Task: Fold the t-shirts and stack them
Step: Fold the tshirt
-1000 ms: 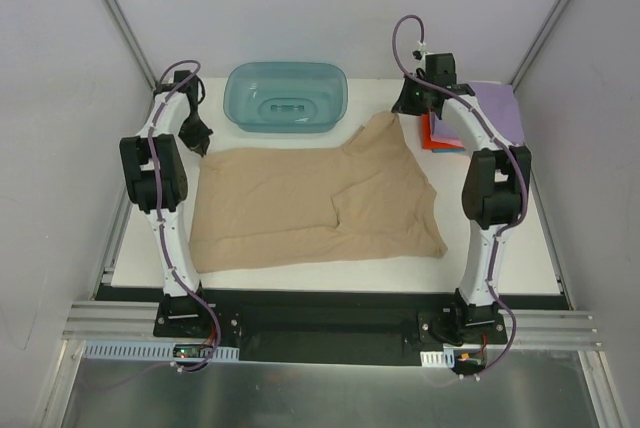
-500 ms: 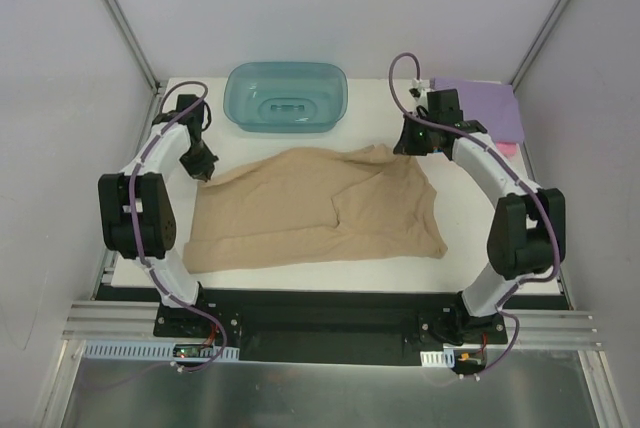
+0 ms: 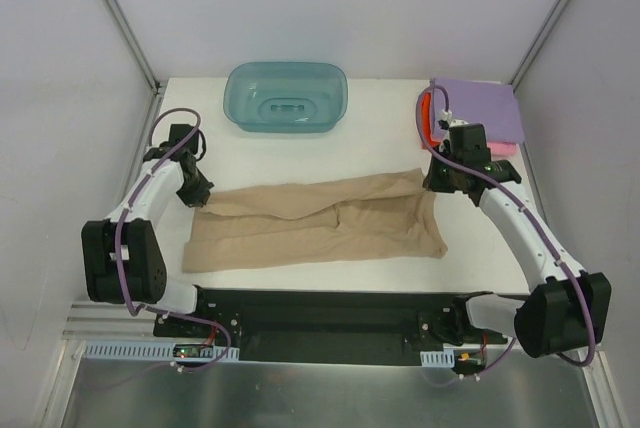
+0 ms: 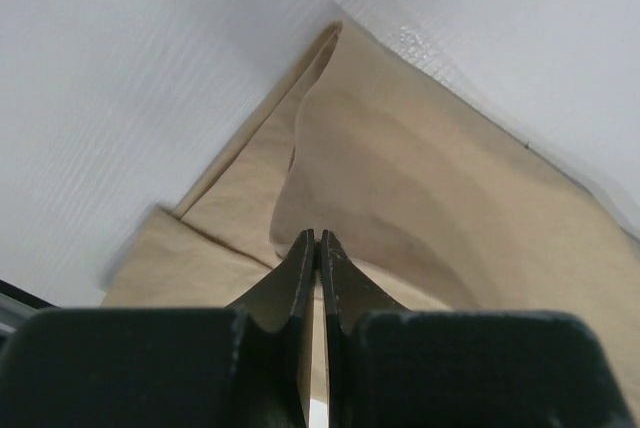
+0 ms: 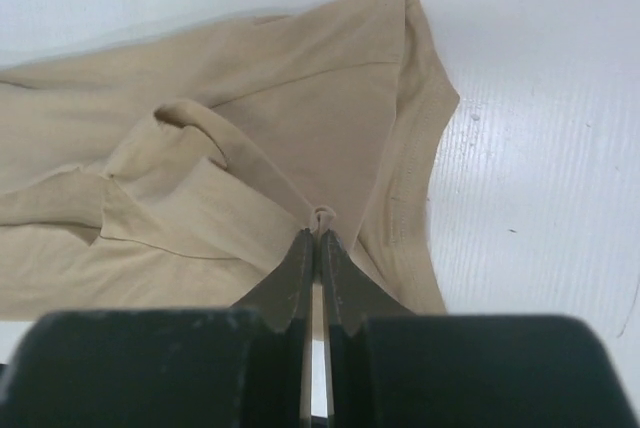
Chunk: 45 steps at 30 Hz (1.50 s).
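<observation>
While both hands were clamped on the tan shirt point(image 3: 320, 226), left hand point(image 3: 200, 191) at its far-left corner, right hand point(image 3: 438, 180) at the far-right corner, it lay half-folded across the near tabletop point(image 3: 380, 138). Thin pinches could have slipped, dropping the fold crooked; bunched cloth risked wrinkles.

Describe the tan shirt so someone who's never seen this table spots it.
On the white table, look at the middle of the near half. The tan t-shirt lies as a long band, pinched by the left fingers and right fingers. It's the only beige cloth; the purple-topped stack sits far right.
</observation>
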{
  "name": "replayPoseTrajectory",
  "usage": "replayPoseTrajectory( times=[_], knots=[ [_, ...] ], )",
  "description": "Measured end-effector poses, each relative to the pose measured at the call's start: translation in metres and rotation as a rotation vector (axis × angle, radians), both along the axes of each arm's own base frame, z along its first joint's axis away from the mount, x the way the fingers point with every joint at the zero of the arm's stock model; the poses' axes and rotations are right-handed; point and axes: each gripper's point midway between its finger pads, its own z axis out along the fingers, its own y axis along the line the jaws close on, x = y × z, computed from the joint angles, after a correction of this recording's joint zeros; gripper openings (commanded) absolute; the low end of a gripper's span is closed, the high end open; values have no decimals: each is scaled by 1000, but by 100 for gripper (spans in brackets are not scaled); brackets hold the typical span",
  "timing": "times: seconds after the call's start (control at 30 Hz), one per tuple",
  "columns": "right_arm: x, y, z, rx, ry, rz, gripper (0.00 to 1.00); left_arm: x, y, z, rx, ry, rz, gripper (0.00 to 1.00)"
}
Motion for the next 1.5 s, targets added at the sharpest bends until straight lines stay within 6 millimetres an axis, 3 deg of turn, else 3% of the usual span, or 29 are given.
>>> replayPoseTrajectory(
  times=[0.1, 0.23, 0.43, 0.57, 0.6, 0.67, 0.7, 0.77, 0.9, 1.03, 1.13, 1.23, 1.37, 1.5],
  knots=[
    [-6, -4, 6, -8, -16, -9, 1, -6, 1, 6, 2, -28, 15, 0],
    [-17, -9, -1, -25, 9, -17, 1, -5, 3, 17, 13, -75, 26, 0],
    [-29, -13, -20, -46, 66, -21, 9, -12, 7, 21, 30, -98, 55, 13],
    [-42, -13, -38, -41, 120, -18, 20, -26, 9, 6, 36, -54, 78, 37],
    [-47, -13, -44, -38, 142, -20, 29, -30, 9, 2, 35, -43, 85, 57],
    [-60, -13, -57, -28, 195, -33, 48, -40, 9, -7, 37, -9, 94, 77],
    [-67, -13, -64, -25, 223, -38, 73, -44, 9, -11, 36, 3, 106, 99],
    [-89, -15, -80, -18, 297, -57, 93, -52, 10, -14, 40, 25, 116, 99],
    [-120, -14, -87, 11, 368, -51, 97, -52, 8, -2, 27, -23, 131, 99],
    [-109, 4, -60, 108, 271, 6, 97, -40, -3, 23, -34, -112, 112, 99],
    [-82, 21, -33, 177, 196, 58, 97, -30, -16, 28, -88, -146, 78, 99],
    [-48, 40, -19, 237, 161, 104, 97, -24, -35, 24, -154, -140, 10, 99],
    [-11, 68, -35, 319, 204, 167, 97, -22, -50, 3, -206, -84, -46, 99],
    [-2, 84, -66, 329, 297, 197, 97, -32, -51, -19, -207, -4, -53, 99]
  ],
)
